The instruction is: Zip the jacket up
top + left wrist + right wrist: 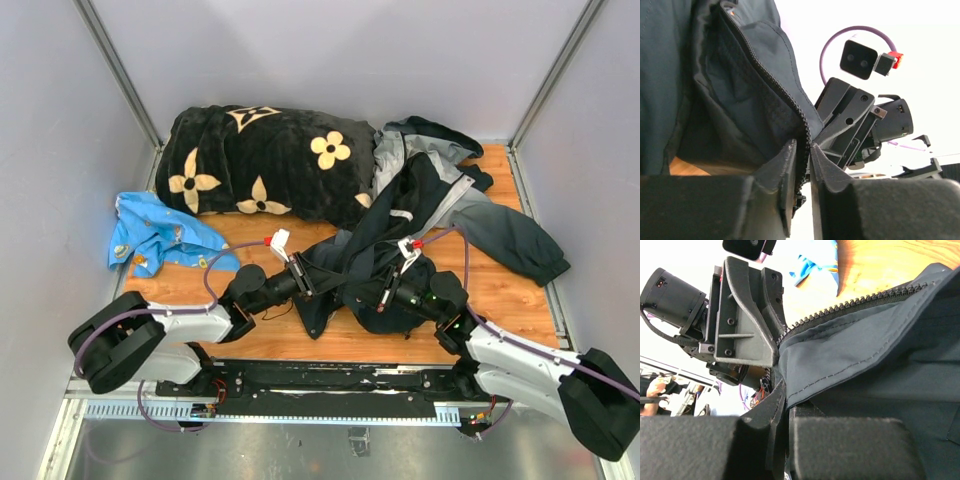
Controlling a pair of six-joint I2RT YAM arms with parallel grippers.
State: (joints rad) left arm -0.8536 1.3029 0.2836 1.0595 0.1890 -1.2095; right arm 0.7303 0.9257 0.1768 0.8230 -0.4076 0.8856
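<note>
The dark navy and grey jacket (440, 205) lies crumpled on the right half of the wooden table, its lower front lifted between my two arms. My left gripper (312, 272) is opening on the jacket's zipper edge; in the left wrist view the zipper teeth (785, 95) run down between its fingers (785, 170). My right gripper (378, 292) is shut on the same front edge; in the right wrist view the hem (840, 355) with its zipper teeth (855, 302) goes into the closed jaws. The two grippers face each other closely.
A black plush blanket with cream flowers (270, 160) lies at the back left. A small bright blue patterned cloth (155, 232) lies at the left edge. Grey walls enclose the table on three sides.
</note>
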